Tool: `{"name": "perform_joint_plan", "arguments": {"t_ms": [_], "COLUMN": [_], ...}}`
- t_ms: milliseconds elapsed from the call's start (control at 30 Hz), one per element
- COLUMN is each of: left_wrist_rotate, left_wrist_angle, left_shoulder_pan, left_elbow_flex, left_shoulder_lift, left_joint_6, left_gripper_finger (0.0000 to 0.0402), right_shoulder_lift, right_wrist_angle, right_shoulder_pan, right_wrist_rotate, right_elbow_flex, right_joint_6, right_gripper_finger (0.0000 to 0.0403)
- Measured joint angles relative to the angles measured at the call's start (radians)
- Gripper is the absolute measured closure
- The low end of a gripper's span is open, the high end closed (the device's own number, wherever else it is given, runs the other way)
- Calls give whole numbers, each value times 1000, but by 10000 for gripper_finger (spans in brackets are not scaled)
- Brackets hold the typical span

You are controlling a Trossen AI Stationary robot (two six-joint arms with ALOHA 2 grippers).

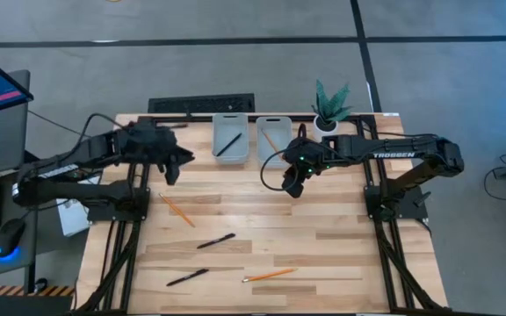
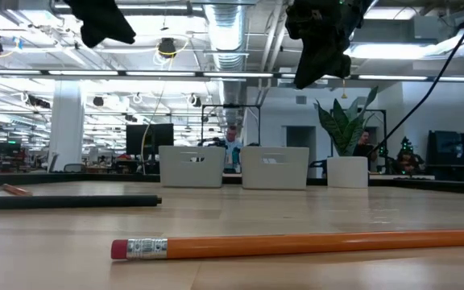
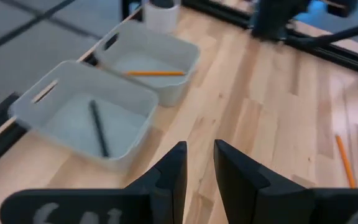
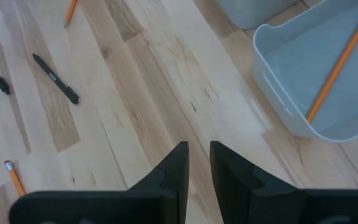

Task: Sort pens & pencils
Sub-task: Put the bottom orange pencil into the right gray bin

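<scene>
The low view is cutting off both arms, while the right gripper (image 1: pixel 292 187) and left gripper (image 1: pixel 173 173) are hovering empty above the table (image 1: pixel 341 254), fingers barely parted.

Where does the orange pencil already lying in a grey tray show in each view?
High: orange pencil in the right-hand grey plastic tray.
Low: hidden behind the tray's wall.
Left wrist: pencil in the farther tray.
Right wrist: pencil in the tray.
Shared landmark: that tray.

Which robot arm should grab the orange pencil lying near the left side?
Left, probably. The left gripper hangs nearer that pencil than the right gripper, and holds nothing.
</scene>
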Motion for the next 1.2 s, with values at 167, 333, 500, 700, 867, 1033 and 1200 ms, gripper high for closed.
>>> {"name": "perform_joint_plan", "arguments": {"t_ms": [167, 333, 500, 700, 867, 1033, 1200], "left_wrist_rotate": [6, 8, 8, 7, 7, 6, 4], "left_wrist_angle": [146, 198, 203, 204, 200, 199, 199], "left_shoulder_pan": [-49, -103, -151, -180, -185, -184, -185], "left_elbow_flex": [-118, -176, -189, -189, -189, -189, -189], "left_shoulder_lift": [-35, -34, -30, -30, -30, -30, -30], "left_joint_6": [-7, -30, -34, -33, -21, 18, 70], "left_gripper_finger": [331, 331, 331, 331, 331, 331, 331], "right_shoulder_lift": [0, 0, 0, 0, 0, 0, 40], "right_wrist_angle": [1, 32, 74, 118, 210, 279, 319], "right_shoulder_pan": [0, 19, 87, 194, 277, 347, 404], "right_wrist_rotate": [-13, -143, -157, -156, -158, -158, -152], "right_elbow_flex": [0, 0, 0, 0, 0, 0, 0], "right_joint_6": [0, -33, -92, -82, 33, 130, 185], "right_gripper_finger": [316, 316, 316, 316, 315, 283, 216]}}
